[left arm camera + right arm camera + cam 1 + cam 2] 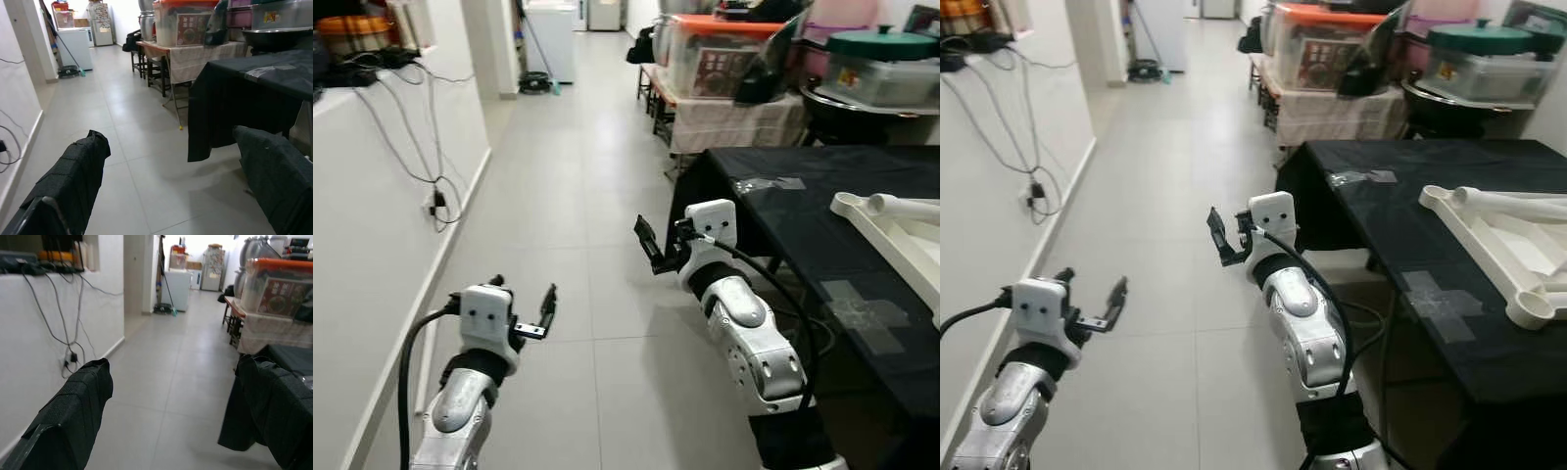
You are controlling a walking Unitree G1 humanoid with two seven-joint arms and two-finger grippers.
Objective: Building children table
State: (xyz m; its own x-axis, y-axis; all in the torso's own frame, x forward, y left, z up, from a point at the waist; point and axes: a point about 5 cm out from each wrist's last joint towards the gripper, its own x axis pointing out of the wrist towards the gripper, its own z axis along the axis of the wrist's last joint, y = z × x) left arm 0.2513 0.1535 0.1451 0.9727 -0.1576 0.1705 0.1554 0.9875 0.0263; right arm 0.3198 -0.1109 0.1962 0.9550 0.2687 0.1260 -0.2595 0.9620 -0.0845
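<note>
White plastic table frame (1503, 245), likely light and rigid; I would grasp a leg. Left gripper (524, 311) and right gripper (656, 245) gape, empty.

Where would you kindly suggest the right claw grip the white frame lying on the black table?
Probably the long straight rail nearest the robot, from above: the frame lies flat on the table, and the rail looks slim enough for the open right claw. The round end sockets look bulkier.

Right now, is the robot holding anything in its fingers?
No, nothing. The left gripper and the right gripper are both open over the floor, and the white table piece lies untouched on the black table.
</note>
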